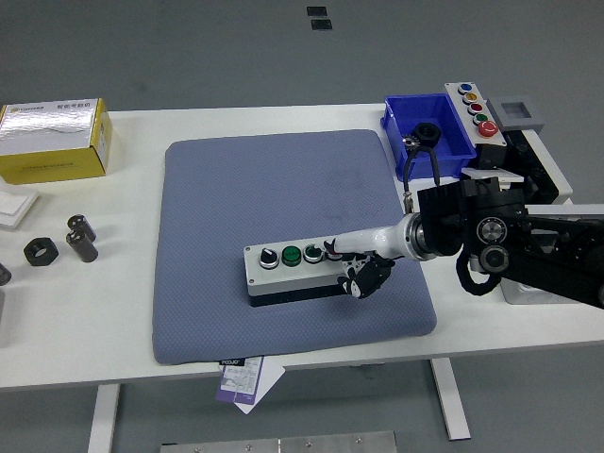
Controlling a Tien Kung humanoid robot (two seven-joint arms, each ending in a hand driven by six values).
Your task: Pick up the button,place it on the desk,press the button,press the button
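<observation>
Fingers (332, 248) on button box (283, 271), labels unreadable

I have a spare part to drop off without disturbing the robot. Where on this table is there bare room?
Free: the far half of the blue mat, and the white table between the mat and the yellow box. Crowded: around the button box, where the right hand works, the right end by the blue bin, and the left edge with black metal parts.
</observation>
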